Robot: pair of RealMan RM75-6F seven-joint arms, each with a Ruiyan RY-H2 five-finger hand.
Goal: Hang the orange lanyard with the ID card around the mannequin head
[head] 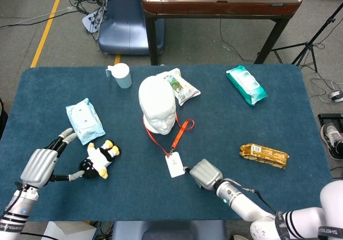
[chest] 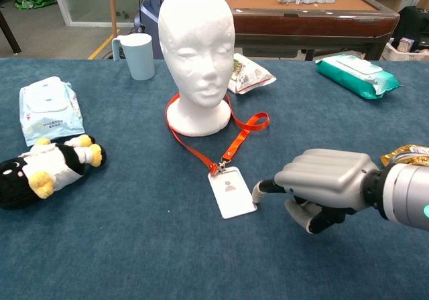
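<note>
Head view shows us the left robot hand [head: 43, 165] open, empty; chest view omits it, showing the right robot hand [chest: 322, 183] curled, fingertip touching the ID card [chest: 232, 191].

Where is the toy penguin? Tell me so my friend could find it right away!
Start at the white mannequin head in the middle of the blue table. Look toward the robot's left hand, near the table's front edge. The toy penguin lies there on its back, just below a pale blue wipes pack; it is the only soft, black, white and yellow thing.
</note>
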